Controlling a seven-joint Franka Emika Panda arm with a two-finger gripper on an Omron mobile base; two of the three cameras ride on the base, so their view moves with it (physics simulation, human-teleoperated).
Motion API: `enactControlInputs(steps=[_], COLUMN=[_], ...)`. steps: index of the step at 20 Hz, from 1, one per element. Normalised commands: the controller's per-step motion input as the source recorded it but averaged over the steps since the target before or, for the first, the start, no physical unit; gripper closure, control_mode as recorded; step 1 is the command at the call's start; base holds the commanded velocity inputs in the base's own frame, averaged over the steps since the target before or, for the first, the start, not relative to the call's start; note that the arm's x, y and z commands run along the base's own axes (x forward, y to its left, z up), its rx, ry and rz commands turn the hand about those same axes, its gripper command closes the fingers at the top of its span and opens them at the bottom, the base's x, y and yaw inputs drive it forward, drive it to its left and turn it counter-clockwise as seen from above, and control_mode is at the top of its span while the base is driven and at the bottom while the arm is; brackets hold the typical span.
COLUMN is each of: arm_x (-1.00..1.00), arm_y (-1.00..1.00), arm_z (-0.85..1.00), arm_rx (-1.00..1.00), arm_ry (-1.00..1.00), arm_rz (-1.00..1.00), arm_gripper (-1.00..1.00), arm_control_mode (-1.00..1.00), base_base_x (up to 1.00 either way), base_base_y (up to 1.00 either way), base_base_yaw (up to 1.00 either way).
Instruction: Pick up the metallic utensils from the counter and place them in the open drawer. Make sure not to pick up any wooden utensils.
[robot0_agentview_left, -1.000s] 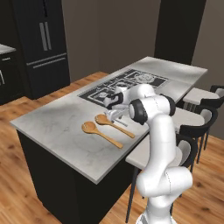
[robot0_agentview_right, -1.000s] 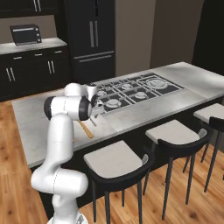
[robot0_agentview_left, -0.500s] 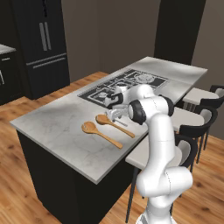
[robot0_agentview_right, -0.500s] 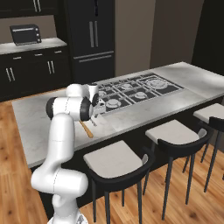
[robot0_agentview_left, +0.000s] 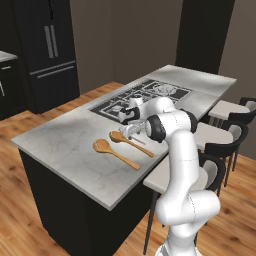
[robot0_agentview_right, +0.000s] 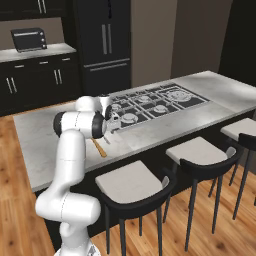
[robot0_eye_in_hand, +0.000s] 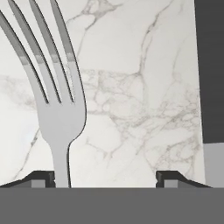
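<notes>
Fingertips (robot0_eye_in_hand: 43, 178) are seen wide apart at the bottom of the hand view, so the gripper (robot0_eye_in_hand: 105, 179) is open and nothing is clamped. The fork (robot0_eye_in_hand: 57, 109) is seen lying on the marbled counter (robot0_eye_in_hand: 131, 87), its handle just beside the left fingertip and inside the gap, its tines pointing away from the hand. A black strip is seen along the right edge of that view, but what it is cannot be told. In the left base view, the gripper (robot0_agentview_left: 129, 131) is held low over the counter (robot0_agentview_left: 65, 145), just beside the bowl of the farther spoon. A second spoon (robot0_agentview_left: 115, 153) is laid alongside it. The cooktop (robot0_agentview_left: 145, 95) is set just beyond. Stools (robot0_agentview_right: 132, 187) are lined along the counter's near side.
</notes>
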Motion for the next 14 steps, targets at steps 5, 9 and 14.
enactControlInputs(steps=[5,9,14], arm_x=[0.00,-0.01,-0.29], arm_y=[0.14,0.11,0.12], arm_z=[-0.98,-1.00,-0.90], arm_rx=[0.00,0.00,0.00], arm_ry=[0.00,0.01,-0.06], arm_rz=[0.00,0.00,0.00], arm_gripper=[1.00,1.00,1.00], arm_control_mode=[-1.00,-1.00,-1.00], base_base_x=[0.00,0.00,0.00], base_base_y=[0.00,0.00,0.00], base_base_yaw=[0.00,0.00,0.00])
